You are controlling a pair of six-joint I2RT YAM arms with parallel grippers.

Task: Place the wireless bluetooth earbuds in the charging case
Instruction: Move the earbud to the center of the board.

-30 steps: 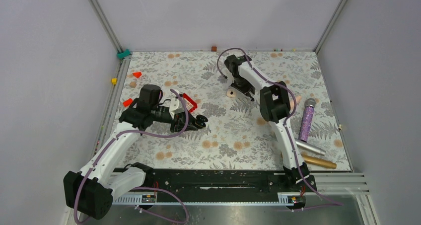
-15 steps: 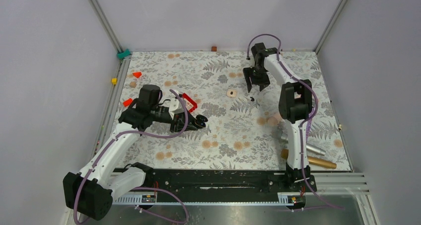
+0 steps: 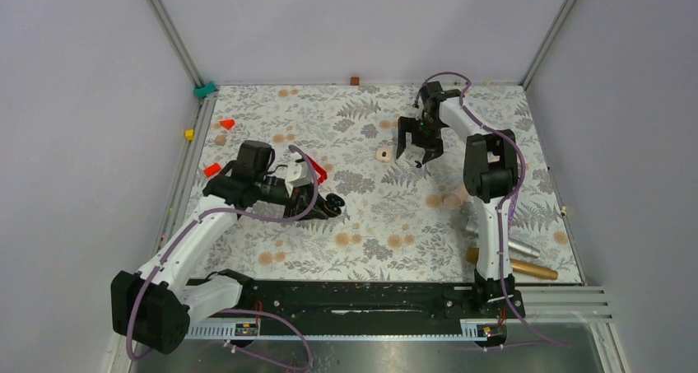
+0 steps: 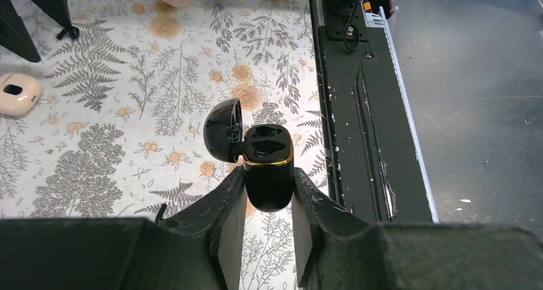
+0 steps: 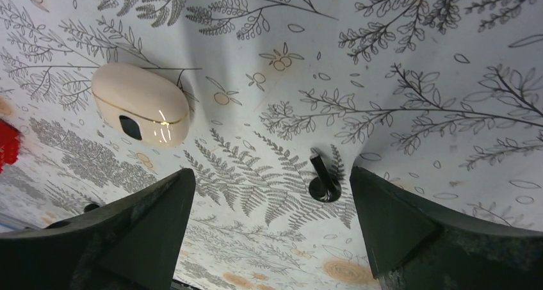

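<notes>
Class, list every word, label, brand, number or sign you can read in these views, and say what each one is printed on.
No text can be read in any view.
Black charging case: plain gold band only, no brand.
Beige case: a dark oval mark, no lettering.
Earbud: no marking visible.
Gold microphone: too small to tell whether it carries any print.

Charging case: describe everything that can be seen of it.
The charging case is a small, rounded shell, glossy black and plastic by its look, with a thin gold band round its mouth. Its domed lid is swung open on a hinge at one side. The two wells in the body look empty. The left gripper is shut on the lower body, one finger on each flank. The case is over the floral cloth; whether it touches the cloth cannot be told.
</notes>
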